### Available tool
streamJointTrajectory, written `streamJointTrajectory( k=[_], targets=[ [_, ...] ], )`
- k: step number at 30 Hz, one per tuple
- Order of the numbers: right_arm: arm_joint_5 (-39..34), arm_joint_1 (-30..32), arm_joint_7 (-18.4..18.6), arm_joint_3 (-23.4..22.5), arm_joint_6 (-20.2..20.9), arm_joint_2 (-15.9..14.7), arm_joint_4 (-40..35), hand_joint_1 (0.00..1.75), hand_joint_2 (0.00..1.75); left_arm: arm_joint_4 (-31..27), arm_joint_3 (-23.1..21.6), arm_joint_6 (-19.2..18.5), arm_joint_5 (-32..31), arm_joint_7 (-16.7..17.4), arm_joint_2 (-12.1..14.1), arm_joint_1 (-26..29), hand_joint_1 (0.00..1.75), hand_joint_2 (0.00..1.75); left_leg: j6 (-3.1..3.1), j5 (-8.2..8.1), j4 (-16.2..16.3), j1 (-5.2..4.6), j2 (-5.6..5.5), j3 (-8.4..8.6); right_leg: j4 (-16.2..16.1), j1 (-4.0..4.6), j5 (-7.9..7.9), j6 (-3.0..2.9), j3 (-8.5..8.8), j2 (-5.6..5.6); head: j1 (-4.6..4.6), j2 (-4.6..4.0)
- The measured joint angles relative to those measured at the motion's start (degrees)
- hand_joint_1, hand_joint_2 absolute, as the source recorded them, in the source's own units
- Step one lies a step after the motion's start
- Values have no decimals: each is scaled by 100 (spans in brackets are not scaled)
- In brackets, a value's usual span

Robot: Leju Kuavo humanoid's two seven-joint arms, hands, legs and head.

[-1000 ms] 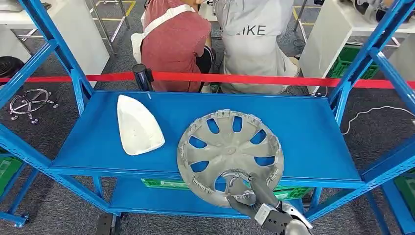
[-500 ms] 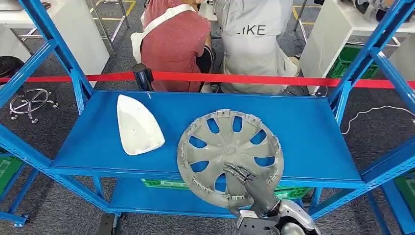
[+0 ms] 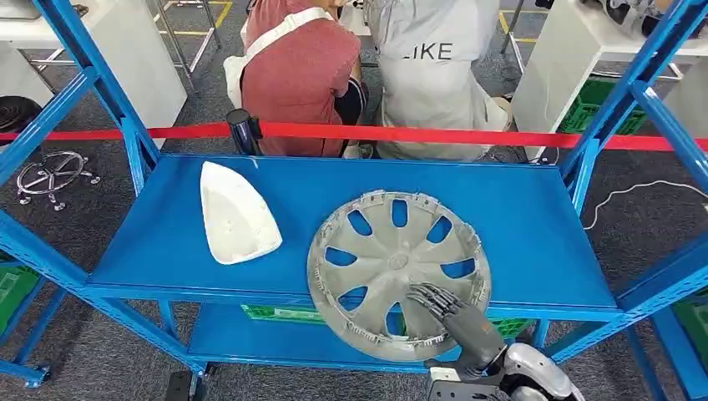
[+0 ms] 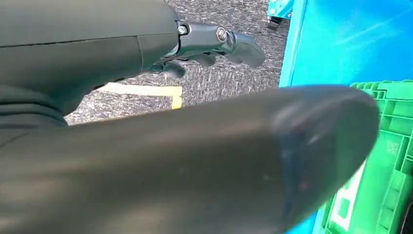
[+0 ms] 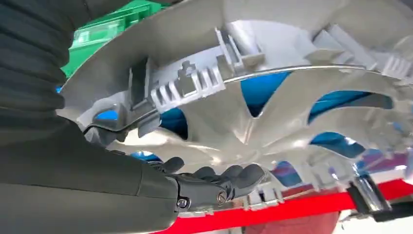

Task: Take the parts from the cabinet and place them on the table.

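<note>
Left of the hubcap [image 3: 397, 273] on the blue shelf [image 3: 534, 225] lies your white cover [image 3: 236, 214]. Your left hand [image 4: 214, 44] hangs empty, fingers loosely apart. Your right hand [image 3: 451, 311] lies with fingers laid flat inside the hubcap's near rim, which overhangs the shelf edge.

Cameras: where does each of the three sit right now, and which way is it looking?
Head view: high on the body, looking forward and down at the blue shelf, the hubcap and the white part; the right hand reaches in from below.
Left wrist view: behind the left hand, facing the carpet, a shelf edge and a green crate.
Right wrist view: behind the right hand, close at the hubcap's ribbed rim.
Shared: head and right wrist views both show hubcap and right hand.
</note>
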Motion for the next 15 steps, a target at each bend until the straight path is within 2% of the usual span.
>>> streamJointTrajectory(
  k=[15],
  targets=[
    [313, 6, 7, 11, -46, -59, -153, 0, 175, 35, 0, 2, 48, -18, 0, 16, 0, 0, 0, 0, 0, 1, 0, -3, 0, -5, 0, 0, -3, 0, 0, 0]
  ],
)
